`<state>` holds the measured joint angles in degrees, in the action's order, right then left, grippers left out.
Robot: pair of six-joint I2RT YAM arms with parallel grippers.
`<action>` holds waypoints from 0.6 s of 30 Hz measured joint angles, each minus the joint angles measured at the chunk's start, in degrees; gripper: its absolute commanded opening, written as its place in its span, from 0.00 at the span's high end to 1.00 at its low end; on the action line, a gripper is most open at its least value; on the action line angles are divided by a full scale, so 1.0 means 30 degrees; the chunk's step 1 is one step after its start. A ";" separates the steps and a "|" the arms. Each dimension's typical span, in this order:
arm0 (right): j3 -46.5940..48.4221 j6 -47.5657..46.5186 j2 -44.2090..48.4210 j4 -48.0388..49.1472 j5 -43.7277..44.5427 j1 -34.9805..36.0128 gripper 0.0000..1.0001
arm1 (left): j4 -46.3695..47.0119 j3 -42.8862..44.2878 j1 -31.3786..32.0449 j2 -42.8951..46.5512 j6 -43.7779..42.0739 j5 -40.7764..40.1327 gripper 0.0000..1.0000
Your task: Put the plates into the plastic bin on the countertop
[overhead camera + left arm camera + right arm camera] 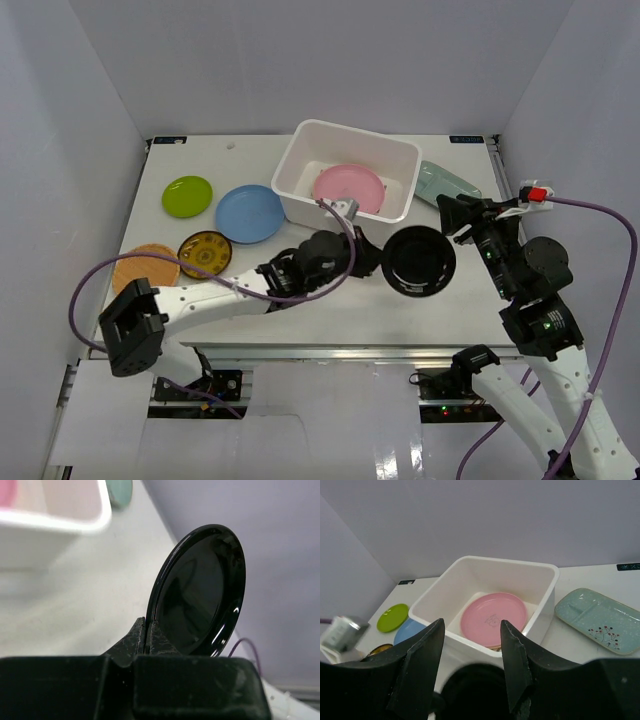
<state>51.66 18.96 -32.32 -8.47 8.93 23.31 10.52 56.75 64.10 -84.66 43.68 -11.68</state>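
Your left gripper (148,635) is closed tight on the rim of the black plate (421,260), pinching its left edge so that the plate reaches out to the right, away from the fingers. From above, its hollow face is turned up toward the camera. The plate sits over the table (450,320), near and just right of the plastic bin (300,160); it is held clear of the surface. Your right gripper (471,645) hangs just right of the black plate with its jaws about half apart and nothing between them, aimed toward the bin. The bin stands at the far middle of the table, its long axis running left to right, and a pink plate (348,188) lies flat inside it, near the middle of its length. The mint oblong dish (447,183) lies just beside the bin's right wall, its long axis slanting from far left to near right. Left of the bin lie the lime green plate (187,196) and blue plate (249,213), and nearer you the brown-gold plate (205,253) and orange woven-look plate (147,266).
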 measured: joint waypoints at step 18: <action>-0.1158 0.0022 -0.1559 0.0182 0.1523 0.0000 0.45 | -0.4291 1.0652 -1.0907 -0.7031 -0.1654 0.1836 1.00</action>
<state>48.18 19.03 -36.99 -7.92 13.50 23.31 -2.35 88.71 31.38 -105.75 38.72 -6.17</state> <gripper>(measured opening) 0.547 0.025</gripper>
